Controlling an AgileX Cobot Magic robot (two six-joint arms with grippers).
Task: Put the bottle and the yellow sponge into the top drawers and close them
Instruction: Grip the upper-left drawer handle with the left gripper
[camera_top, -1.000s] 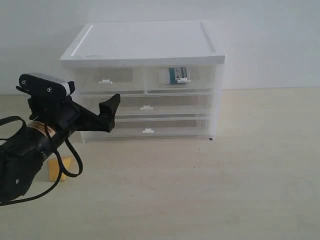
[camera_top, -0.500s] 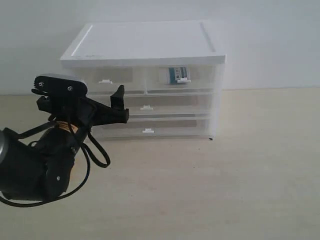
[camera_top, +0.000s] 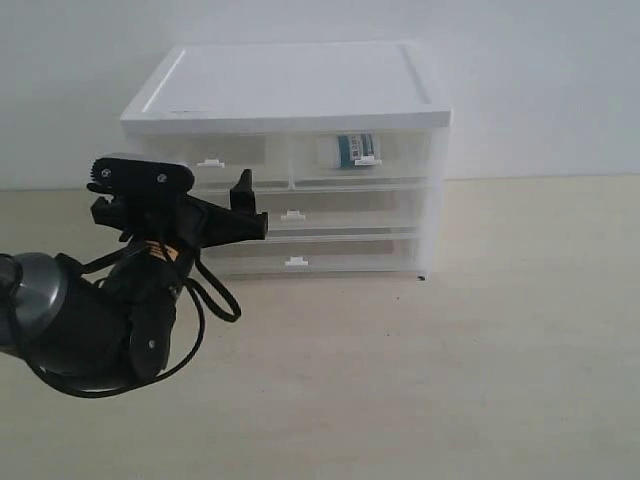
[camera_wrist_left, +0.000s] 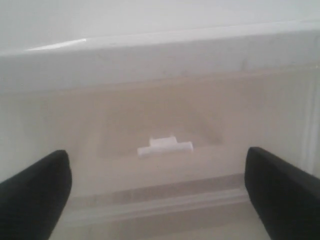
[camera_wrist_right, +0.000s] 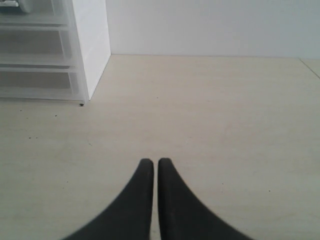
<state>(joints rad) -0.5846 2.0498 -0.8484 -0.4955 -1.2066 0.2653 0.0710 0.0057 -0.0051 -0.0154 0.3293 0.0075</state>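
Left wrist view shows us the left gripper (camera_wrist_left: 156, 162) wide open and empty before the handle (camera_wrist_left: 165, 146) of the top left drawer (camera_wrist_left: 240, 115), which we judge must be pulled next for the yellow sponge, now hidden; the bottle (camera_top: 350, 150) lies in the closed top right drawer (camera_top: 405, 155).

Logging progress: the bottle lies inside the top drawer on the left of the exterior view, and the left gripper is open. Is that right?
Not quite. The exterior view shows the bottle inside the top drawer on the right, not the left one. The left gripper is open, as you said.
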